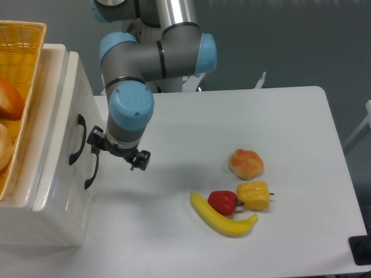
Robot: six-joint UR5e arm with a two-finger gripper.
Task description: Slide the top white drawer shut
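Now the claw (117,155) hovers just beside the cabinet front; whether its fingers are parted, I cannot tell, and it holds nothing. The top white drawer (68,116) looks nearly flush, so little pushing remains.

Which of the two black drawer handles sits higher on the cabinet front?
The upper handle, on the top white drawer. It sits above and left of the lower handle, which lies below the hand.
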